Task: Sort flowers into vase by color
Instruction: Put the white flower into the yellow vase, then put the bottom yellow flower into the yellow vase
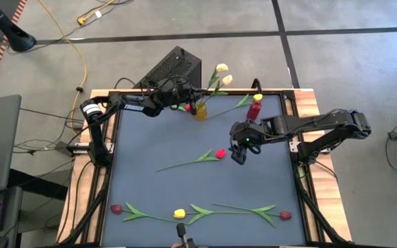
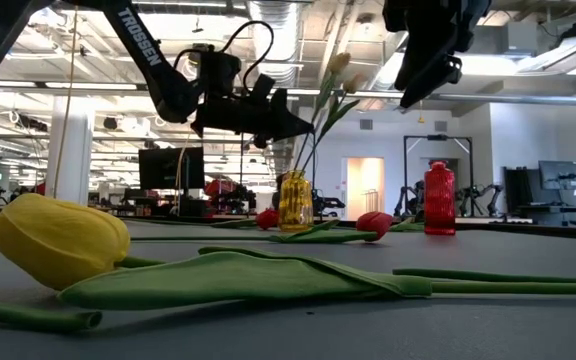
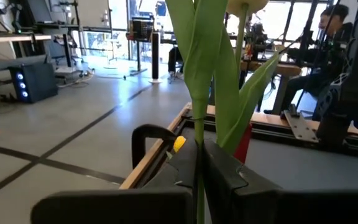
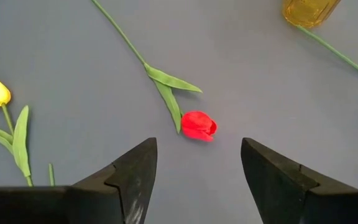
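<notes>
White "TROSSEN" lettering marks the left arm (image 2: 153, 55).

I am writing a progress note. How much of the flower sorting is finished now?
Two cream tulips already stand in the yellow vase. The left gripper is shut on a stem there. The open right gripper hovers over a red tulip. The red vase and the front-row tulips remain.

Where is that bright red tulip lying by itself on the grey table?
The bright red tulip lies near the middle of the grey table in the high view, just left of the right arm's open tool, its stem trailing left.
</notes>
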`<state>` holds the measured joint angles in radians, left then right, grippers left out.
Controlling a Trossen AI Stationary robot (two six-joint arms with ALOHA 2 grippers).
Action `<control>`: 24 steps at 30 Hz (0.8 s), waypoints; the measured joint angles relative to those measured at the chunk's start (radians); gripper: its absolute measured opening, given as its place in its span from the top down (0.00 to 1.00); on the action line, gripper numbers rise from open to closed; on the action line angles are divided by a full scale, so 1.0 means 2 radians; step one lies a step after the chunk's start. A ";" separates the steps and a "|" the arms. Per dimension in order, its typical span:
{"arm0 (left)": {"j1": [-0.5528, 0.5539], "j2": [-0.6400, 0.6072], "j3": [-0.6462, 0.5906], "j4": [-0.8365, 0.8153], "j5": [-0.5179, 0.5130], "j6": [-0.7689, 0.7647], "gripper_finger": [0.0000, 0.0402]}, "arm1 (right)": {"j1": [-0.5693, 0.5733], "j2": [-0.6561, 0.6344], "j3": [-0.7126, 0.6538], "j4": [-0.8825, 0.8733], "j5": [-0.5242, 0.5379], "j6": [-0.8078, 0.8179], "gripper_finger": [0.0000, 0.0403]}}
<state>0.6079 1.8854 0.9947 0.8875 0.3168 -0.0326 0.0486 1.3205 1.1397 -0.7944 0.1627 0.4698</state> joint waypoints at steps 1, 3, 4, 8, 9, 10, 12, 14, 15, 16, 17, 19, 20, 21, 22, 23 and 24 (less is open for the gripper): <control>0.000 0.000 0.000 -0.003 0.003 0.000 0.98 | 0.000 0.000 0.000 0.000 0.000 0.000 0.35; 0.001 0.000 0.000 -0.011 0.008 0.001 0.95 | 0.000 0.000 0.000 0.000 0.000 -0.001 0.35; 0.001 0.000 0.000 -0.014 0.008 0.001 0.92 | 0.000 0.000 0.000 0.000 0.000 -0.002 0.35; 0.001 0.000 0.000 -0.027 0.008 -0.001 0.80 | -0.001 0.000 0.000 0.000 0.000 -0.003 0.35; 0.001 0.000 0.000 -0.029 0.008 -0.001 0.77 | -0.002 0.000 0.000 0.000 0.000 -0.004 0.35; 0.001 0.000 0.000 -0.030 0.008 -0.001 0.74 | -0.003 0.000 0.000 0.000 0.000 -0.003 0.35; 0.001 0.000 0.000 -0.032 0.008 -0.001 0.69 | -0.003 0.000 0.000 0.000 0.000 -0.004 0.35; 0.002 -0.002 0.000 -0.037 0.009 -0.002 0.65 | -0.003 0.000 0.000 0.000 0.000 -0.004 0.35; 0.003 -0.004 0.000 -0.040 0.009 -0.002 0.63 | -0.003 0.000 0.000 -0.001 0.000 -0.004 0.35; 0.004 -0.007 0.000 -0.046 0.009 -0.002 0.61 | -0.003 0.000 0.000 -0.002 0.000 -0.004 0.35; 0.006 -0.012 0.000 -0.056 0.010 -0.002 0.60 | -0.003 0.000 0.000 -0.004 0.000 -0.004 0.35; 0.009 -0.024 0.000 -0.083 0.010 0.003 0.57 | -0.003 0.000 0.000 -0.007 0.000 -0.003 0.35; 0.011 -0.032 0.000 -0.102 0.010 0.010 0.56 | -0.003 0.000 0.000 -0.007 0.000 -0.003 0.35; 0.012 -0.040 0.000 -0.122 0.012 0.018 0.55 | -0.003 0.000 0.000 -0.007 0.000 -0.003 0.35; 0.013 -0.048 0.000 -0.146 0.016 0.027 0.55 | -0.003 0.000 0.000 -0.007 0.000 -0.003 0.35; 0.013 -0.057 0.000 -0.170 0.020 0.038 0.54 | -0.003 0.000 0.000 -0.007 0.000 -0.004 0.35; 0.013 -0.065 0.000 -0.194 0.023 0.051 0.54 | -0.003 0.000 0.000 -0.007 0.000 -0.004 0.35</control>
<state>0.6333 1.7547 0.9951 0.4990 0.3623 0.0686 0.0417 1.3205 1.1397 -0.8088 0.1619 0.4625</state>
